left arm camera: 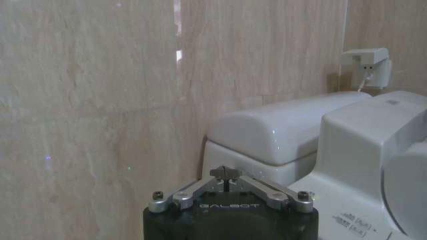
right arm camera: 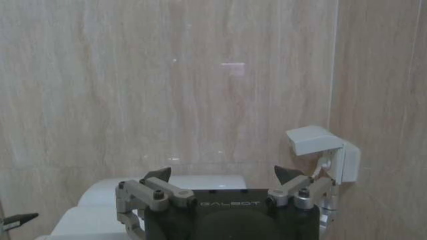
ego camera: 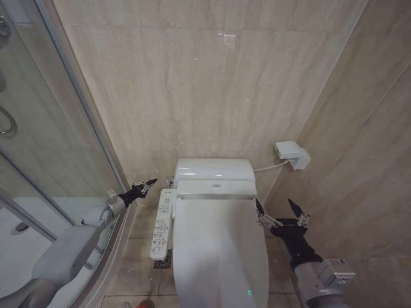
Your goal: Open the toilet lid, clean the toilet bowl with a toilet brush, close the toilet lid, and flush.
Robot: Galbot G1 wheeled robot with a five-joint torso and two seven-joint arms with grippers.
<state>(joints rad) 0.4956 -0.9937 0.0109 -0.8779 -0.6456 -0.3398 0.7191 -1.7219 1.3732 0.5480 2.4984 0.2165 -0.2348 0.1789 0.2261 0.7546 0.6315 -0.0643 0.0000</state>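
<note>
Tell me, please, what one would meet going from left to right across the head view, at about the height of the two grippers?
Glass shower door → left gripper, shut → side control panel → closed toilet lid → right gripper, open → beige tiled wall.

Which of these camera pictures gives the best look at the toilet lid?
The head view: it looks down on the whole toilet lid, shut, with the left gripper and right gripper on either side. The left wrist view catches its edge; the right wrist view shows the tank instead.
</note>
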